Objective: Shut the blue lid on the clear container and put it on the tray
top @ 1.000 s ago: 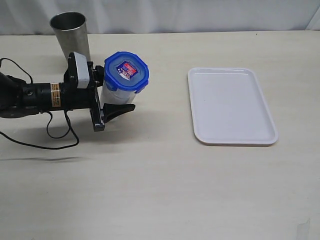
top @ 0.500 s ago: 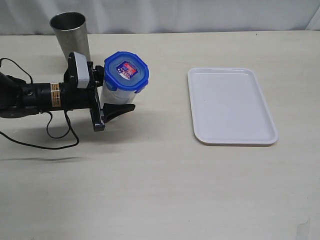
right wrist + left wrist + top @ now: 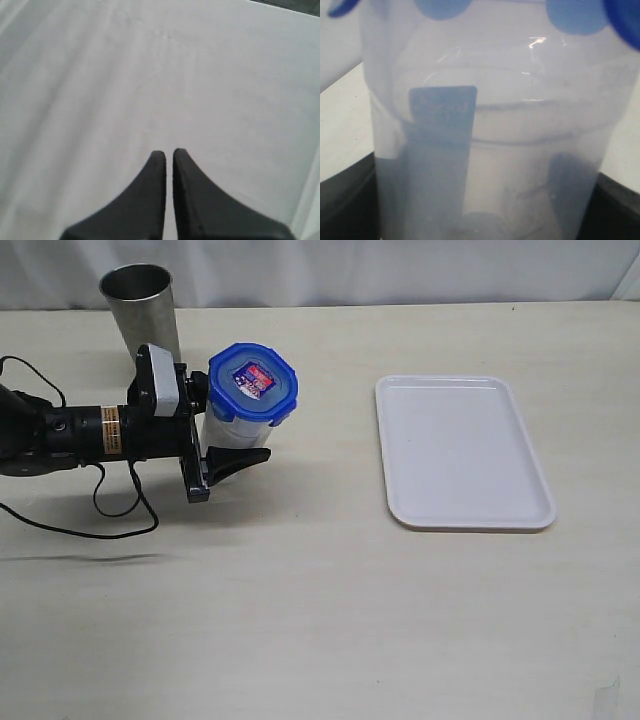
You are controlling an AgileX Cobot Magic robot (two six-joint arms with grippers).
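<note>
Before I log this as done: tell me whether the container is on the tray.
No, the container is well left of the tray, apart from it; the tray holds nothing.

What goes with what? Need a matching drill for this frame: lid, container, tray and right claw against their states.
Things:
1. blue lid
2. clear container
3. tray
4. right claw

States:
A. shut, holding nothing
B. white, lying flat, off to the right of the other items
C. translucent, held tilted in the left claw
D. seated on top of the clear container

Pairs: 1-D; 2-C; 3-B; 4-A
</note>
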